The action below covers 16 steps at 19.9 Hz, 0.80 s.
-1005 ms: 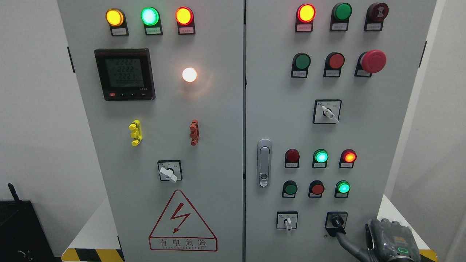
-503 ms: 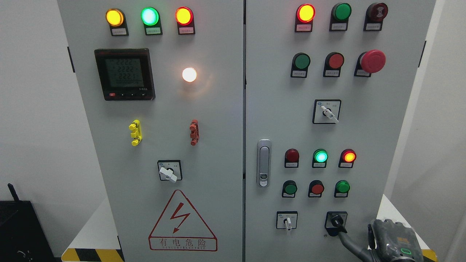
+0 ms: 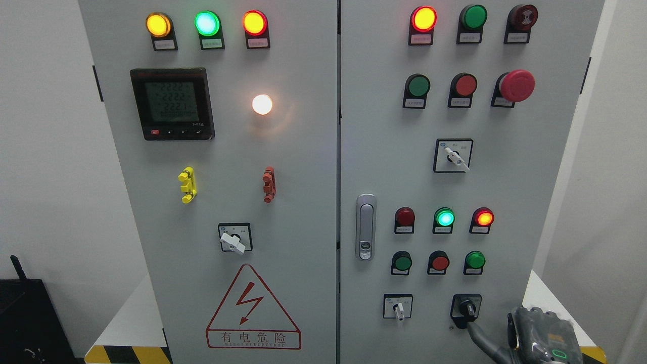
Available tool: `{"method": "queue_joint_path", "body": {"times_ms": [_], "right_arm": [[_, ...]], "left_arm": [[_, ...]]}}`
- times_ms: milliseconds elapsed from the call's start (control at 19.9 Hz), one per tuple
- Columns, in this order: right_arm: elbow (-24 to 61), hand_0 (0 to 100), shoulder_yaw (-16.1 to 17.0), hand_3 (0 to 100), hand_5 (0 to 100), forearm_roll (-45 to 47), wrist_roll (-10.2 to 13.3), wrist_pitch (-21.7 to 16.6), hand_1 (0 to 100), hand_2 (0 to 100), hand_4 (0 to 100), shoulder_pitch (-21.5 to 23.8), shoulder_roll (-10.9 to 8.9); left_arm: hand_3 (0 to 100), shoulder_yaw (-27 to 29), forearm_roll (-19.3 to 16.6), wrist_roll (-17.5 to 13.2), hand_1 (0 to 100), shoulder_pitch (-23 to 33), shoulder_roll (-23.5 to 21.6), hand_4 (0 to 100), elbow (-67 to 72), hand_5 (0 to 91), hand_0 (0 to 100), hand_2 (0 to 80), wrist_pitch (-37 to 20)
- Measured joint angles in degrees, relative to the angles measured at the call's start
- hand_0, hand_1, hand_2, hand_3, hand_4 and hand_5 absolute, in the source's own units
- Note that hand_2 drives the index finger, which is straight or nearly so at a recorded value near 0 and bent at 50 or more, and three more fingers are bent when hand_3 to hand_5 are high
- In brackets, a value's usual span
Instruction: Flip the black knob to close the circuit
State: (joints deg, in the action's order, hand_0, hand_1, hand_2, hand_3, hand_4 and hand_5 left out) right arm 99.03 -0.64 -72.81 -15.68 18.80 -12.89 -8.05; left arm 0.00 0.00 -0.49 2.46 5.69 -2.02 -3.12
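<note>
The black knob [image 3: 467,308] sits in a black-framed switch at the bottom right of the right cabinet door [image 3: 530,202]. Its handle points almost straight down. My right hand [image 3: 540,334] shows at the lower right corner, grey with a green mark on its back. A slim dark part of it [image 3: 479,337] reaches up-left to just below the knob; I cannot tell if it touches. The green lamp [image 3: 475,260] above the knob is unlit. The left hand is out of view.
A white-handled selector [image 3: 399,308] sits left of the knob, another [image 3: 453,155] higher up, and one [image 3: 233,241] on the left door. A red mushroom button [image 3: 516,85] and a door latch [image 3: 366,226] are on the right door. A black box [image 3: 30,318] stands at lower left.
The green lamp above the knob went from lit to unlit. The knob's handle turned from pointing lower right to nearly straight down. My right hand shifted slightly.
</note>
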Motion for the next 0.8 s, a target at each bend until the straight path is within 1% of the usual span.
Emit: {"method": "queue_joint_path", "body": {"times_ms": [251, 352, 402, 452, 503, 553, 603, 653, 704, 754, 804], "right_arm": [[0.30, 0, -0.99, 100, 83, 0.21, 0.13, -0.27, 0, 88, 79, 1.23, 0.35], [0.60, 0, -1.13, 100, 83, 1.12, 1.01, -0.54, 0, 84, 79, 1.91, 0.46], [0.81, 0, -1.20, 100, 82, 2.13, 1.87, -0.73, 0, 81, 76, 2.31, 0.52], [1.10, 0, -1.14, 100, 80, 3.49, 2.71, -1.01, 1, 80, 79, 2.82, 0.58], [1.44, 0, -0.98, 100, 79, 5.01, 3.34, -1.31, 2, 78, 79, 3.43, 0.63], [1.89, 0, -0.82, 97, 76, 6.77, 3.75, -1.93, 3, 71, 78, 4.24, 0.77], [2.30, 0, -0.69, 89, 68, 8.58, 4.05, -2.84, 4, 62, 74, 4.92, 0.99], [2.68, 0, -0.47, 85, 63, 10.87, 4.45, -3.93, 5, 57, 71, 5.60, 1.40], [3.10, 0, -0.06, 78, 55, 13.20, 4.56, -5.24, 6, 50, 65, 6.34, 1.98], [3.52, 0, 0.42, 67, 45, 16.09, 4.64, -6.57, 7, 42, 56, 7.05, 2.49], [3.98, 0, 0.99, 61, 38, 19.05, 4.68, -7.59, 7, 39, 51, 7.93, 3.01]], "left_arm": [[5, 0.00, 0.00, 0.00, 0, 0.00, 0.00, 2, 0.00, 0.0, 0, 0.0, 0.00], [5, 0.00, 0.00, 0.00, 0, 0.00, 0.00, 2, 0.00, 0.0, 0, 0.0, 0.00], [5, 0.00, 0.00, 0.00, 0, 0.00, 0.00, 2, 0.00, 0.0, 0, 0.0, 0.00], [5, 0.00, 0.00, 0.00, 0, 0.00, 0.00, 2, 0.00, 0.0, 0, 0.0, 0.00], [5, 0.00, 0.00, 0.00, 0, 0.00, 0.00, 2, 0.00, 0.0, 0, 0.0, 0.00], [5, 0.00, 0.00, 0.00, 0, 0.00, 0.00, 2, 0.00, 0.0, 0, 0.0, 0.00], [5, 0.00, 0.00, 0.00, 0, 0.00, 0.00, 2, 0.00, 0.0, 0, 0.0, 0.00], [5, 0.00, 0.00, 0.00, 0, 0.00, 0.00, 2, 0.00, 0.0, 0, 0.0, 0.00], [5, 0.00, 0.00, 0.00, 0, 0.00, 0.00, 2, 0.00, 0.0, 0, 0.0, 0.00], [5, 0.00, 0.00, 0.00, 0, 0.00, 0.00, 2, 0.00, 0.0, 0, 0.0, 0.00], [5, 0.00, 0.00, 0.00, 0, 0.00, 0.00, 2, 0.00, 0.0, 0, 0.0, 0.00]]}}
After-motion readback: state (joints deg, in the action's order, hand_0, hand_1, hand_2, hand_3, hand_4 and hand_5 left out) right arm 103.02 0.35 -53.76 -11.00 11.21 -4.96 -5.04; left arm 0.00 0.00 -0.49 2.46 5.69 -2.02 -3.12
